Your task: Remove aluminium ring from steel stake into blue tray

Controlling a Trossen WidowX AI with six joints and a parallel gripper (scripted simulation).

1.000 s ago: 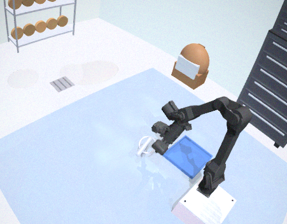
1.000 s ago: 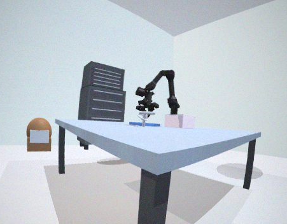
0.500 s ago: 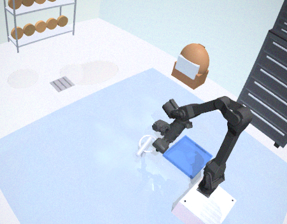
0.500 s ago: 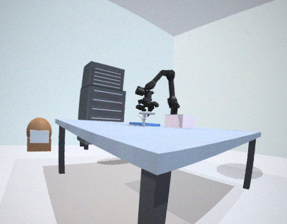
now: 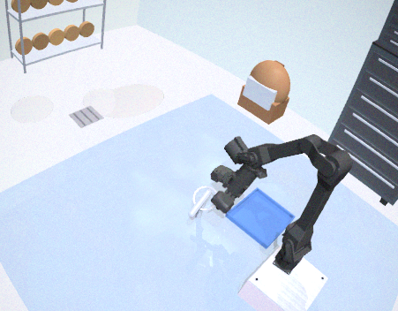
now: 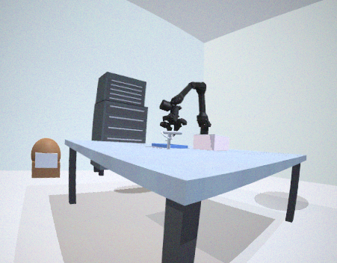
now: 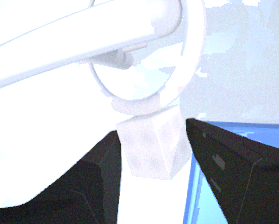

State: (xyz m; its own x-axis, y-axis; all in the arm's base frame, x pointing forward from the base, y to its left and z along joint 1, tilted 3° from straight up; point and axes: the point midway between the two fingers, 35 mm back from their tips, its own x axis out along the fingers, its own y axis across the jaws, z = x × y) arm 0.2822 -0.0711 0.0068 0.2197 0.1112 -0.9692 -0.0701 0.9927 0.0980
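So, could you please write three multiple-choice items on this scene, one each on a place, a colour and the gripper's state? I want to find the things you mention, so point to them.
1. Where is the stake's cross-bar?
A) Inside the tray
B) Beside the tray, above the table
C) On the drawer cabinet

2. What colour is the tray?
A) Blue
B) Red
C) Yellow

3. What is the gripper doing?
A) Standing open with nothing between its fingers
B) Resting in the tray
C) Gripping the ring's tab

Answers:
1 B: the cross-bar (image 5: pixel 199 204) (image 6: pixel 172 133) (image 7: pixel 115 31) tops a post outside the tray's rim.
2 A: the tray (image 5: pixel 262 217) (image 6: pixel 180 146) (image 7: pixel 255 126) shows blue.
3 C: the gripper (image 5: pixel 217 187) (image 6: pixel 173 128) (image 7: pixel 153 127) has the ring's tab (image 7: pixel 149 146) between its fingers.
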